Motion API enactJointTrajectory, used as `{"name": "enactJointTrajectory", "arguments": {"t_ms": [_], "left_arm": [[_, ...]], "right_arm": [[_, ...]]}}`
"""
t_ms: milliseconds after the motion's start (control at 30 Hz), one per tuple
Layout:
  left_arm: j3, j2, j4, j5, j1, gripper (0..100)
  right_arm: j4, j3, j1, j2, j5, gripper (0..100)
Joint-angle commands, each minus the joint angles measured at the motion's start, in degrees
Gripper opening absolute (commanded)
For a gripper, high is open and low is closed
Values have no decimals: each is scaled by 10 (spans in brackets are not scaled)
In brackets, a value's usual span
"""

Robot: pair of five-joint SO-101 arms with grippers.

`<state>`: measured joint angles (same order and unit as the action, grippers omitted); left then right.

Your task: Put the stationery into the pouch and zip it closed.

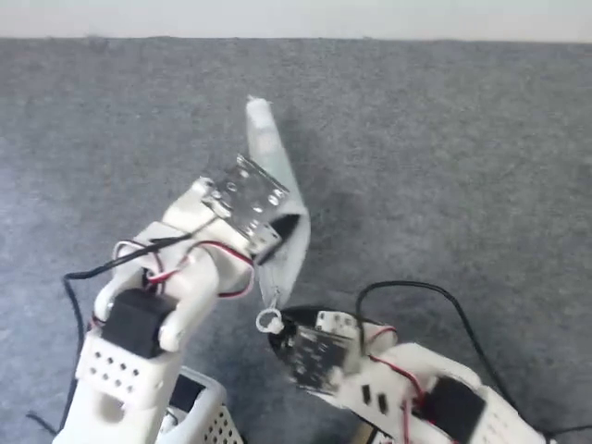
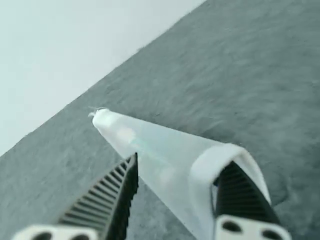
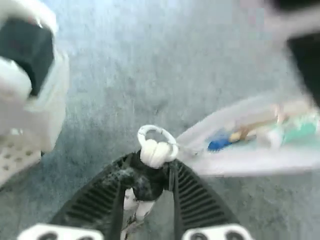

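Observation:
A translucent white pouch (image 1: 268, 157) lies slanted on the grey carpet, its near end raised. My left gripper (image 1: 277, 231) is open at that raised end; in the left wrist view the pouch (image 2: 165, 155) runs out between the fingers (image 2: 182, 167) and its white rim folds over one fingertip (image 2: 240, 192). My right gripper (image 1: 277, 335) is at the pouch's near corner, shut on the zipper pull (image 1: 268, 321). The right wrist view has the pull's white ring and bead (image 3: 156, 145) pinched between the fingers (image 3: 155, 160). Blue and teal stationery (image 3: 220, 143) lies inside the pouch (image 3: 250, 160).
A white perforated part of the left arm stands at the front edge, also visible in the right wrist view. Grey carpet (image 1: 444, 148) stretches to the right and back. Black cables (image 1: 462, 314) loop near the right arm.

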<state>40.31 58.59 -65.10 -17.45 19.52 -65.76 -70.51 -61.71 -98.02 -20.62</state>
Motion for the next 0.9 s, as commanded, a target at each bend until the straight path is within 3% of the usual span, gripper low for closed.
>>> {"name": "enactJointTrajectory", "arguments": {"t_ms": [0,367,600,867], "left_arm": [[-41,7,20,-5,51,235],[-62,11,-25,0,73,235],[-137,11,-99,40,70,235],[-189,11,-205,9,68,233]], "right_arm": [[-10,34,-6,-64,-9,8],[-9,38,49,-60,-6,8],[-26,68,73,-60,-4,8],[-42,102,116,-60,-4,7]]}}
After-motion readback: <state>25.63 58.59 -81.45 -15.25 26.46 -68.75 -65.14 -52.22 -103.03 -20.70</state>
